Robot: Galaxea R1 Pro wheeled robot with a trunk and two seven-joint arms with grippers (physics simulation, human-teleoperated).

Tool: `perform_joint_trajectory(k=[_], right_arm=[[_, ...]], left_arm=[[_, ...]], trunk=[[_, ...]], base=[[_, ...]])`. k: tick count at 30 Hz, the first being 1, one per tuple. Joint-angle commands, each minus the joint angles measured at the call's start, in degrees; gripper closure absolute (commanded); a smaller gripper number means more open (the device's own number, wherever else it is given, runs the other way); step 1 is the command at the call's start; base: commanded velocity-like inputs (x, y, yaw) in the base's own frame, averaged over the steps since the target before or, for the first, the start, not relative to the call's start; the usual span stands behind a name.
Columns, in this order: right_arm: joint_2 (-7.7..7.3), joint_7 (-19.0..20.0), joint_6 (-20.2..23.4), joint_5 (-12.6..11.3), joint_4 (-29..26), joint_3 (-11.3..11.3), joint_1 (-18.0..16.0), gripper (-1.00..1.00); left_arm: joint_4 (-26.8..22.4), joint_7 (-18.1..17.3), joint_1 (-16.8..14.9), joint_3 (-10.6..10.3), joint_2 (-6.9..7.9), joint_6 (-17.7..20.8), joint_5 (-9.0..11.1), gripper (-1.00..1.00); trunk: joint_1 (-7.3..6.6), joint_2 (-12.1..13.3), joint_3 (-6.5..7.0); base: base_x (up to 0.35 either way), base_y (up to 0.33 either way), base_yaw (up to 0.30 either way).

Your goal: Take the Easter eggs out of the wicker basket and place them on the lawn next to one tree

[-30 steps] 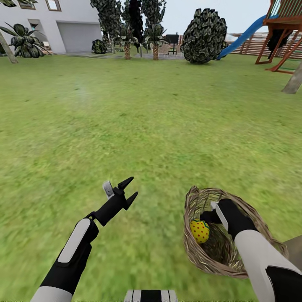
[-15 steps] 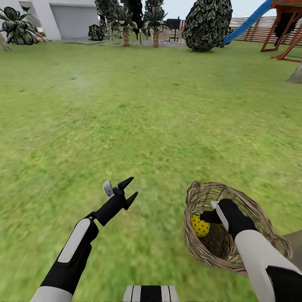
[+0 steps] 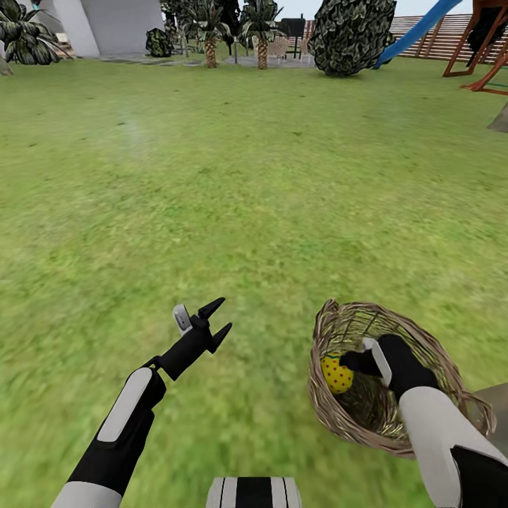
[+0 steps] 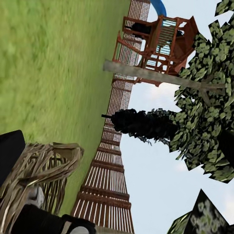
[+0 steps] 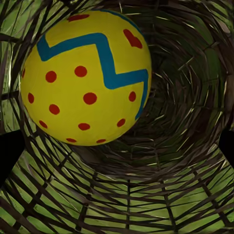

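The wicker basket (image 3: 423, 344) lies on the lawn (image 3: 254, 176) at the lower right of the head view. One yellow Easter egg (image 3: 336, 374) with red dots rests against its inner wall; no other eggs are in sight. My right gripper (image 3: 353, 365) reaches inside the basket, right beside that egg. The right wrist view has the egg (image 5: 87, 78) close up with its blue zigzag, over the woven basket floor (image 5: 146, 195), and dark fingers sit far apart at the picture's edges, so the gripper is open. My left gripper (image 3: 217, 321) hovers open over grass, left of the basket.
A tree with a pale trunk (image 4: 161, 75) and dark leaves (image 4: 204, 97) stands by a wooden play tower (image 4: 156, 44) and slatted fence (image 4: 109, 180). Its trunk foot (image 3: 499, 118) shows at the right edge. Palms (image 3: 262, 42), a bush (image 3: 349, 35) and a house (image 3: 120, 25) lie far ahead.
The head camera has tipped downward, so the far scenery slid up the picture. My right gripper shifted slightly inside the basket next to the egg. The left arm kept still.
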Motion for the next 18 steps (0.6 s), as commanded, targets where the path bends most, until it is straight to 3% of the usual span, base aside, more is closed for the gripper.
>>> perform_joint_trajectory(k=[1, 4, 13, 18], right_arm=[[0.00, 0.4, 0.2, 0.4, -0.2, -3.1, 0.0, -1.00], [-0.02, 0.4, 0.2, 0.5, -0.3, -5.0, -0.1, -1.00], [0.24, -0.4, -2.3, 0.4, 0.4, -5.6, -0.8, -1.00], [0.32, -5.8, -3.8, 0.4, 1.0, -5.5, -1.0, -1.00]], left_arm=[[0.0, -0.1, 0.0, 0.0, -0.06, 0.2, 0.2, -1.00], [0.0, -0.1, 0.0, 0.0, -0.08, 0.2, 0.2, -1.00], [0.0, -0.1, 0.0, 0.0, -0.09, 0.2, 0.2, -1.00], [0.0, -0.1, 0.0, 0.0, -0.60, 0.2, 0.1, -1.00]], trunk=[[-0.01, 0.0, -0.04], [-0.01, 0.0, -0.04], [-0.01, 0.0, -0.04], [-0.01, 0.0, -0.04]], base=[[0.000, 0.000, 0.000], [0.000, 0.000, 0.000], [0.000, 0.000, 0.000], [0.000, 0.000, 0.000]])
